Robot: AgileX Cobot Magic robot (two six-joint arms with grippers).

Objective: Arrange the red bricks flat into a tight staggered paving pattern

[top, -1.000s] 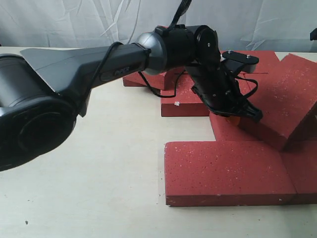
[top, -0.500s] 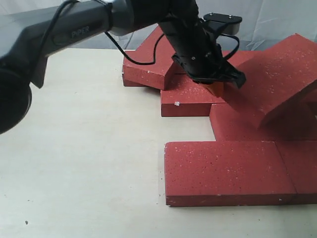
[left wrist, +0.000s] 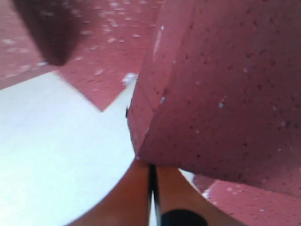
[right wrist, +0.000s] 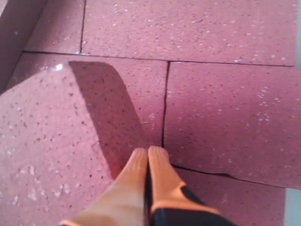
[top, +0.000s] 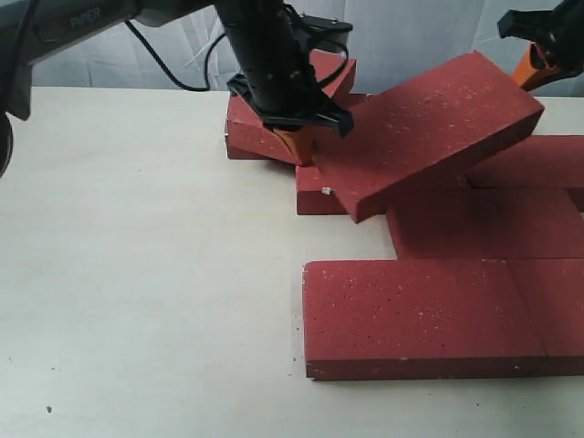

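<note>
One red brick (top: 429,128) is held up tilted between my two grippers, above the others, low end to the left, high end to the right. My left gripper (top: 299,139) is shut, its orange fingertips (left wrist: 141,181) pressed against that brick's low end (left wrist: 225,94) without clasping it. My right gripper (top: 529,68) is shut too, its fingertips pressed against the high end; the right wrist view shows it (right wrist: 148,151) over a seam between flat bricks, the tilted brick (right wrist: 47,141) alongside. Flat bricks lie in front (top: 411,315), mid-right (top: 484,224) and at the back left (top: 260,137).
The pale table (top: 137,274) stretches to the left of the bricks. Another brick (top: 557,310) butts against the front one at the right edge. A white cloth backdrop (top: 420,32) hangs behind. The left arm (top: 255,46) reaches in from the upper left.
The left gripper has swung left and toward the back, and the tilted brick has moved left with it. The right gripper has come into view at the upper right.
</note>
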